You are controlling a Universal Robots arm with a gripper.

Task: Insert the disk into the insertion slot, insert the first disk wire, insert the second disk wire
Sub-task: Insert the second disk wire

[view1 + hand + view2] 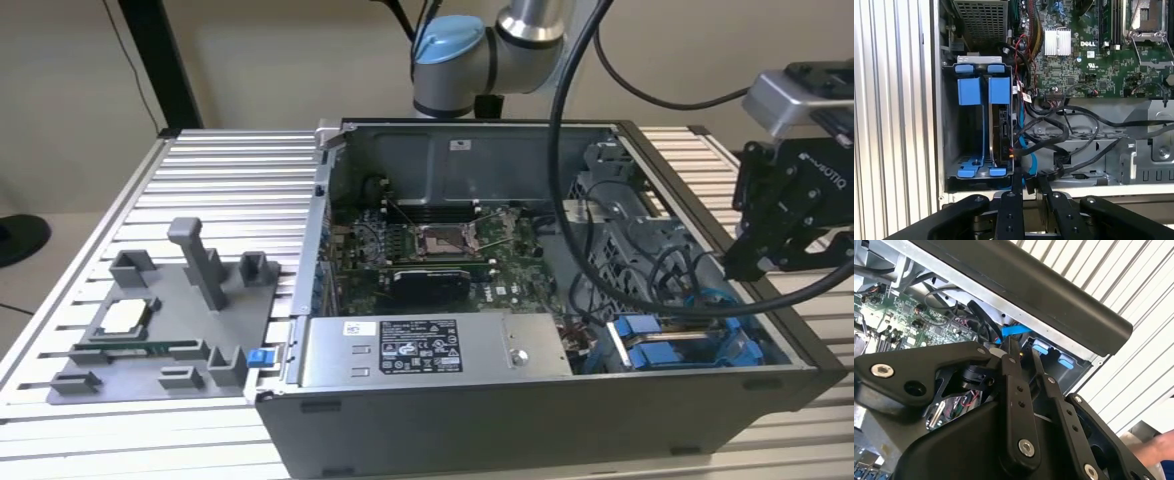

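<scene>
One disk (1002,132) stands on edge in the insertion slot (949,125), blue carrier (999,90) around it; the end effector (1029,180) hovers near the slot's end by a blue wire (1025,165), its grip impossible to tell

Blue-framed disk (1000,120), grey insertion slot (949,125), green motherboard (1079,70), black cables (1051,131), ribbed silver table (894,125)
</scene>
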